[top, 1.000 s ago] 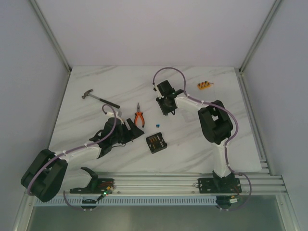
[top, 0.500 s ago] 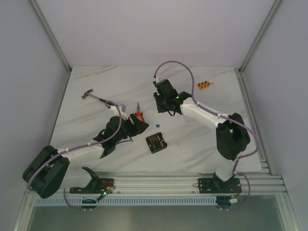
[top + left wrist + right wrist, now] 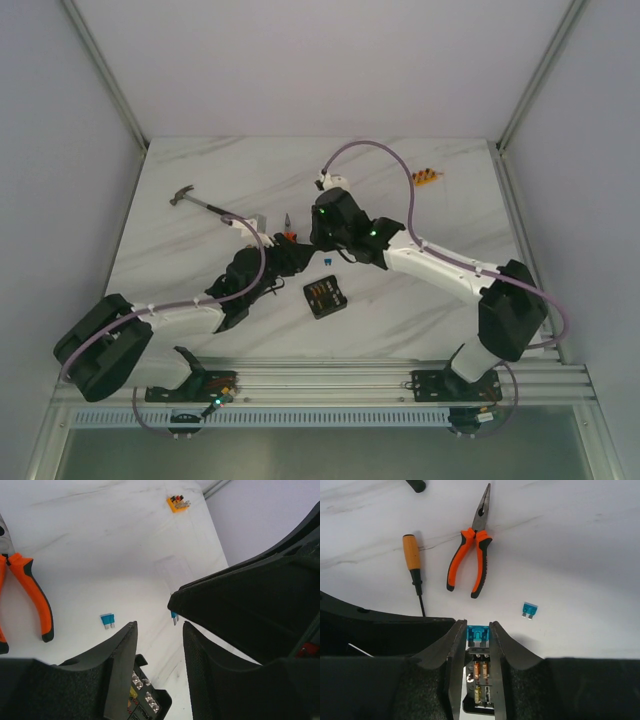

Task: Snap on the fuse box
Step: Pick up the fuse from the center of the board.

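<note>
The fuse box [image 3: 325, 297] is a small black square box lying open at the table's front middle, with rows of orange and yellow fuses [image 3: 483, 672] inside. My right gripper [image 3: 478, 627] is shut on a small blue fuse [image 3: 479, 633] high above the table, at my left gripper's fingertips; the top view shows this gripper [image 3: 328, 248] behind the box. My left gripper [image 3: 159, 630] is open with nothing between its fingers, high in the air behind the box, its tips facing the right gripper's. A faint clear square [image 3: 172, 570] lies flat on the table beyond.
A loose blue fuse [image 3: 529, 609] lies on the table beside the box. Orange-handled pliers [image 3: 472, 555] and a screwdriver [image 3: 412, 560] lie behind it, and a hammer [image 3: 200, 200] at far left. An orange strip of fuses [image 3: 426, 178] sits at back right.
My right arm has swung left and toward the front, bringing the blue fuse to the left gripper, behind the box. My left arm has risen and reached rightward and back toward the right gripper and its jaws have narrowed.
</note>
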### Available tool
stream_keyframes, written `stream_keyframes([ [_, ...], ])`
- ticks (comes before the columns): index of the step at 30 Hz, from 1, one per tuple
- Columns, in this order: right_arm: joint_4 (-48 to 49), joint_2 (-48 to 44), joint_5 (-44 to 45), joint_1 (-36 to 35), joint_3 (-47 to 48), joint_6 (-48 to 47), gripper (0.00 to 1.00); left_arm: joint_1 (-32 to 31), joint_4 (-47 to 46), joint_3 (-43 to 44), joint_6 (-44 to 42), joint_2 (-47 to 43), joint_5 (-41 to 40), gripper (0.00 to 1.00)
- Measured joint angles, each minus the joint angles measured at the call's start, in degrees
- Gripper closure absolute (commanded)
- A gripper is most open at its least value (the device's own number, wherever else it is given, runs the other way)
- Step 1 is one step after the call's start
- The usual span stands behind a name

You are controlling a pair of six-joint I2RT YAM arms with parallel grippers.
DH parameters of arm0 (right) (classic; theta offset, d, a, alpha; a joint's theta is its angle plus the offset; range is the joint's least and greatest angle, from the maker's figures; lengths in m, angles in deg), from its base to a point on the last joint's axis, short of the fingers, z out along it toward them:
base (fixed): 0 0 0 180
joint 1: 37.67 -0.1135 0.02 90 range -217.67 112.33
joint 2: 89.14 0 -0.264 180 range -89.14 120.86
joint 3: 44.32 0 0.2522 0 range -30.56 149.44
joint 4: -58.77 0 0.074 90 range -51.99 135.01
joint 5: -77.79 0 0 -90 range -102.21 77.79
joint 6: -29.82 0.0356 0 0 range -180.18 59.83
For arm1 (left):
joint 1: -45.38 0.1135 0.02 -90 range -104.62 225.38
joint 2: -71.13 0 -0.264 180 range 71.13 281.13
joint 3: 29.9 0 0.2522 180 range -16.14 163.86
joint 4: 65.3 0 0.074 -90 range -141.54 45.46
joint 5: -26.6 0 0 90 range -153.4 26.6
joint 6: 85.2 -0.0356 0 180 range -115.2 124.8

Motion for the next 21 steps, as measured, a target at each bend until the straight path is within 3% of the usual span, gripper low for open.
stream_keyframes([
  [5, 1.79, -1.44, 0.28, -0.76, -1.79, 2.45, 0.76, -0.98, -2.38, -0.39, -0.17, 0.17, -0.83, 0.55],
  [10, 3.37, -1.81, 0.50, -1.27, -2.58, 4.02, 0.76, -1.46, -3.26, -0.44, -0.39, 0.17, -1.07, 0.72],
  [16, 4.15, -3.96, 0.52, -1.68, -4.17, 5.22, 0.75, -1.64, -4.04, -0.44, -0.61, 0.15, -1.07, 0.86],
  [21, 5.68, -4.87, 0.48, -1.68, -5.66, 5.88, 0.64, -1.95, -4.42, -0.63, -1.07, -0.11, -1.03, 1.00],
])
